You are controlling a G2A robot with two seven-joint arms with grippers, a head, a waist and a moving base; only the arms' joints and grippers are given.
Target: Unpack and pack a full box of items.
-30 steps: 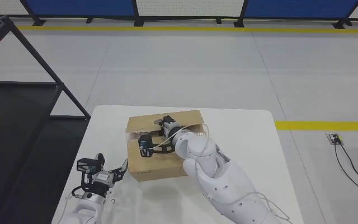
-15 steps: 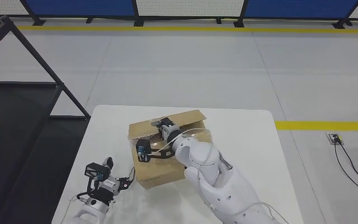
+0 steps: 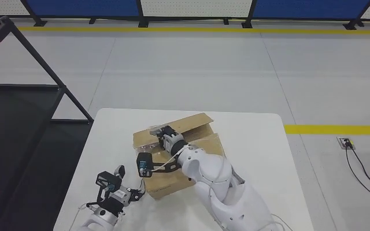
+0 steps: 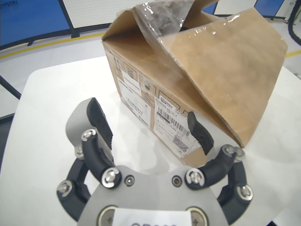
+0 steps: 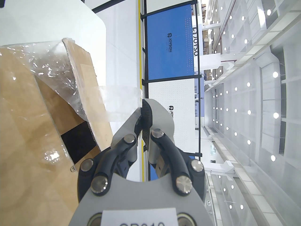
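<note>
A brown cardboard box (image 4: 225, 76) stands on a white table with rounded corners (image 3: 254, 150), towards the table's left half. Its top flaps are partly lifted and tilted, with crinkled clear film clinging to their edges. Between the flaps there is a dark gap, and what lies inside cannot be made out. White shipping labels with barcodes (image 4: 174, 123) cover the side of the box that faces the left arm.

The right gripper (image 5: 143, 109) is above the box top, its fingers pressed together on a strip of clear tape (image 5: 120, 102) that stretches back to a flap edge. The left gripper (image 4: 143, 114) is low over the table, just beside the box's near corner, with its fingers spread wide and nothing between them.

Beyond the table lies a pale grey floor with a yellow line (image 3: 173, 29), and blue and white panels (image 3: 81, 7) along the far side. A black metal frame (image 3: 52, 86) stands to the left.
</note>
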